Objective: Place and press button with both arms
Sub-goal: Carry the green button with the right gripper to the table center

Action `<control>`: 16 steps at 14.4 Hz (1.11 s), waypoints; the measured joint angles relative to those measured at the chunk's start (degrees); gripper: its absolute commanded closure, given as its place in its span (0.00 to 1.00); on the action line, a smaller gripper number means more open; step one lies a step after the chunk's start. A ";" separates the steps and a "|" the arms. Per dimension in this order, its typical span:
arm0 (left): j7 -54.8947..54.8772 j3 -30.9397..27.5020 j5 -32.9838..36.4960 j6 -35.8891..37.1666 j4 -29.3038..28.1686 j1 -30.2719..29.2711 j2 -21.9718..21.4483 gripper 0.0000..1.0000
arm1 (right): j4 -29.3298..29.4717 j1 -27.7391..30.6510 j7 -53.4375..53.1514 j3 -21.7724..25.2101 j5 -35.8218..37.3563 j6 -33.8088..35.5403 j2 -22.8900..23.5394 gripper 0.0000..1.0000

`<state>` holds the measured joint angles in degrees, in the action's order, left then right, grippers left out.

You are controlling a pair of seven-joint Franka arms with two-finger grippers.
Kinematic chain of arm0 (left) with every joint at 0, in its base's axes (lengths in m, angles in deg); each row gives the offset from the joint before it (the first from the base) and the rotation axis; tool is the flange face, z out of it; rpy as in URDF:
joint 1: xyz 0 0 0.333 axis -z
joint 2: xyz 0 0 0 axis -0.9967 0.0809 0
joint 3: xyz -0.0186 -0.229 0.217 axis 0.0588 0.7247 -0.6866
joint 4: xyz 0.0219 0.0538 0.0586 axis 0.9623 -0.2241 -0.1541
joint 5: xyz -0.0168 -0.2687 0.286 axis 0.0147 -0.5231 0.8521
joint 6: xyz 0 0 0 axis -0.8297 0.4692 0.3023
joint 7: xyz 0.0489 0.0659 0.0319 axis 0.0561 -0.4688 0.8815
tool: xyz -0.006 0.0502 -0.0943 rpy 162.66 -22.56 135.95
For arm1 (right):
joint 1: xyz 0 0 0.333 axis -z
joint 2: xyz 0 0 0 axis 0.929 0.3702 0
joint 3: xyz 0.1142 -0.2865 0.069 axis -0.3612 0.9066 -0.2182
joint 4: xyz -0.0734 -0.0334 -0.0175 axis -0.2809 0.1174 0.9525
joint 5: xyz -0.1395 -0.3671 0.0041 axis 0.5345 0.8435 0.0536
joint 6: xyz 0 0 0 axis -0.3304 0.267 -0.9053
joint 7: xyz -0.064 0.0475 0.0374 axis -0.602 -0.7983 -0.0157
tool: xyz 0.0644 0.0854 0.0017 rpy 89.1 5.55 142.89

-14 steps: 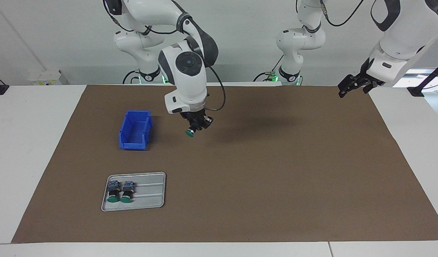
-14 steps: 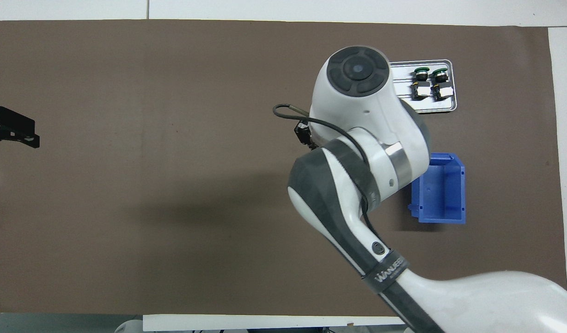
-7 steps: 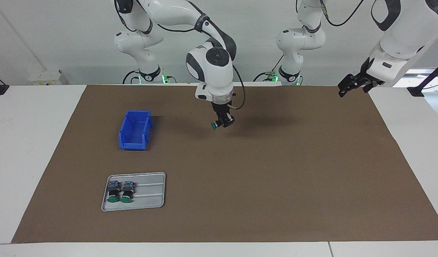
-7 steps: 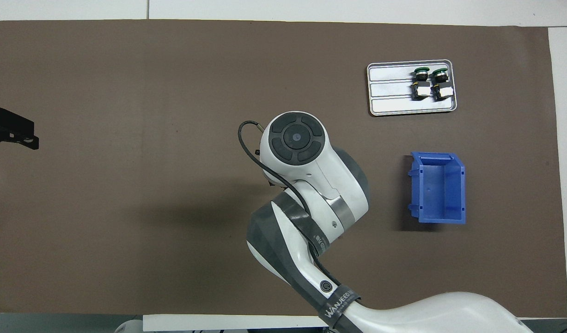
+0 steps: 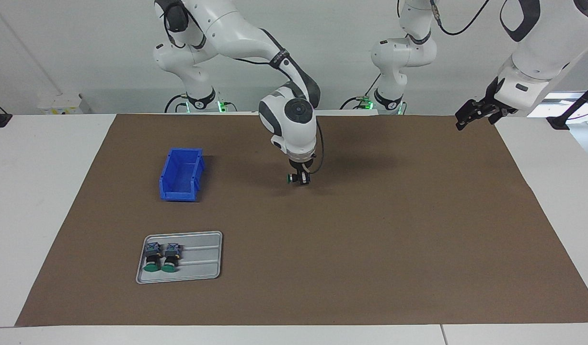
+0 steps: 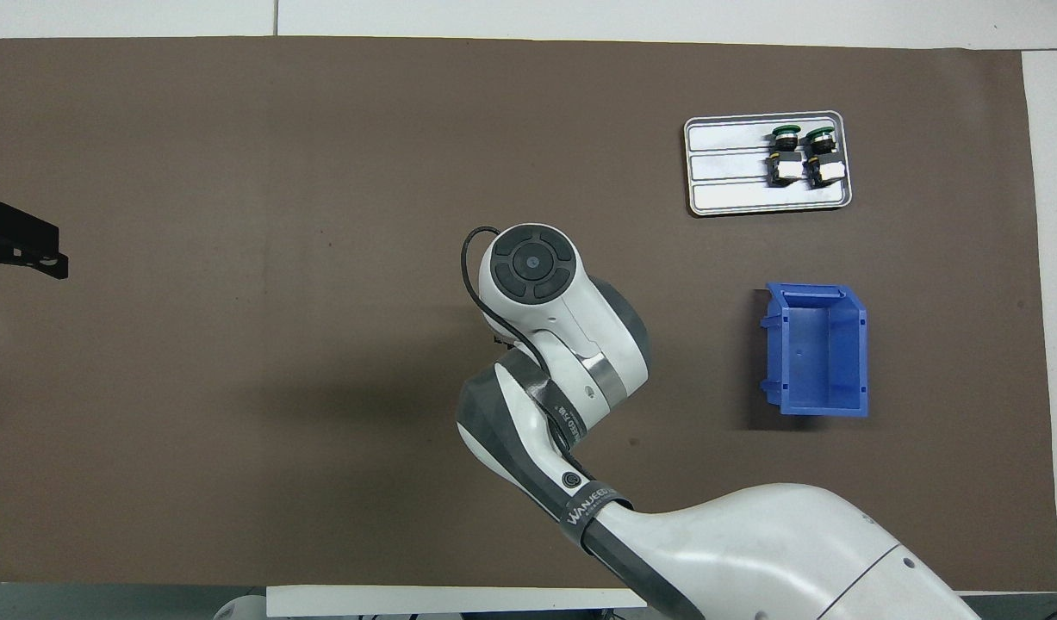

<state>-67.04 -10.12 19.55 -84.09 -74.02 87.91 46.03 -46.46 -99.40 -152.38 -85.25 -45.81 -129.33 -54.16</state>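
Over the mat's middle, right hand (image 5: 298,178) clamps the button (image 5: 291,178) — left hand (image 5: 476,115) waits, fingers apart.

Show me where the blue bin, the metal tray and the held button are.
blue bin (image 5: 171,191): facing view, outer front wall.
metal tray (image 5: 202,256): facing view, bare ribbed floor.
held button (image 5: 291,178): facing view, green cap.

Right gripper (image 5: 297,178) low over brown mat (image 5: 370,230), mid-table, clamped on button (image 5: 292,178); green cap points sideways toward right arm's end. Blue bin (image 5: 181,174) on mat, well apart from right gripper, toward right arm's end of table. Grey tray (image 5: 198,258) farther from robots than bin, two spare buttons (image 5: 162,256) lying side by side in it. Left gripper (image 5: 473,115) raised over mat's edge at left arm's end, fingers spread; left arm waits.
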 measured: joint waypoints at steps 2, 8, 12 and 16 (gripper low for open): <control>0.00 -0.01 0.00 0.00 -0.01 0.00 0.00 0.00 | -1.53 -0.15 -0.10 -0.03 0.00 -0.75 0.07 0.79; 0.00 -0.02 0.00 0.01 -0.01 0.00 -0.01 0.00 | -3.73 -1.00 0.34 -0.11 0.02 -2.90 0.55 0.01; 0.00 -0.03 0.00 0.03 -0.02 -0.02 -0.02 0.00 | 1.28 -1.79 1.46 0.05 0.19 1.19 -0.30 0.01; 2.12 -0.10 0.00 0.03 -0.12 -0.03 -0.02 0.00 | 3.80 5.48 20.43 0.52 0.25 14.84 -8.18 0.01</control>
<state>-64.92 -10.23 19.55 -84.06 -74.14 87.87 46.01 -42.66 -93.92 -131.95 -84.73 -45.56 -114.49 -62.33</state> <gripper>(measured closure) 0.000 0.004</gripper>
